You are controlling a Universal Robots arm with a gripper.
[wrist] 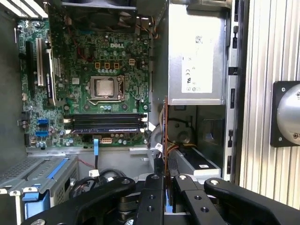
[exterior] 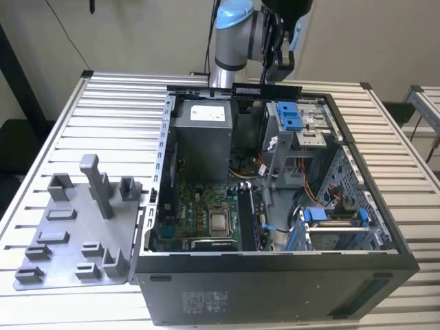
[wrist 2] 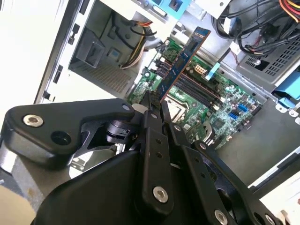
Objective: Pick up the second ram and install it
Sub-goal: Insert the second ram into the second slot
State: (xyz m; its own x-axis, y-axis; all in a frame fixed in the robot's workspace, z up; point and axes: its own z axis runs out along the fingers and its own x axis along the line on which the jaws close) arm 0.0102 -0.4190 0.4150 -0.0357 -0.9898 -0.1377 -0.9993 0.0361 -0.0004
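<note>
The gripper (wrist 2: 155,105) has its jaws closed narrow on the second ram (wrist 2: 182,58). The stick hangs level above the rear of the open computer case (exterior: 275,289), well above the motherboard's memory slots (wrist: 105,123). Its long axis appears to lie crosswise to the slots.

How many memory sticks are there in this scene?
2. The gripper holds one memory stick above the open computer case; another stick appears seated on the motherboard beside the processor. More may be hidden.
</note>
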